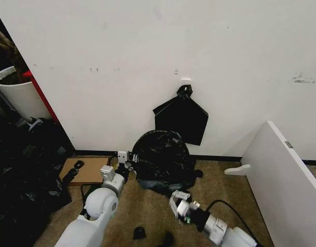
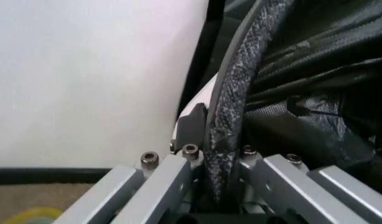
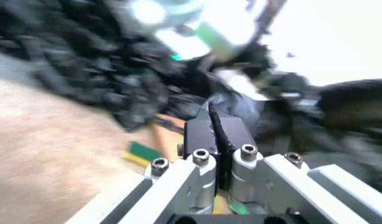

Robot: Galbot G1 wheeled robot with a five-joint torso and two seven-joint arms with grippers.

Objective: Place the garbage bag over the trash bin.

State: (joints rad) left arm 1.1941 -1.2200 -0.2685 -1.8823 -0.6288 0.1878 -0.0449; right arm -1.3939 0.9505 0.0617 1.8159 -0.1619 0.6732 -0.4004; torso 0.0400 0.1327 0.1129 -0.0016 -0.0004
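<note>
The glossy black garbage bag (image 1: 160, 157) is draped over a rounded shape on the carpet by the wall. The trash bin shows as a white sliver beside the film-wrapped rim (image 2: 231, 93). My left gripper (image 1: 129, 165) is at the bag's left side. In the left wrist view the left gripper (image 2: 218, 140) is shut on that bag-covered rim. My right gripper (image 1: 176, 198) hovers just in front of the bag's lower edge. The right wrist view shows the right gripper (image 3: 216, 135) with its pads pressed together, blurred black film (image 3: 85, 70) beyond.
A flat black bag with a knotted top (image 1: 181, 118) hangs on the wall above. At the left are a white pot with soil (image 1: 16, 92), a heap of black sheeting (image 1: 24, 164) and a cardboard piece (image 1: 86, 170). A white board (image 1: 281, 170) leans at the right.
</note>
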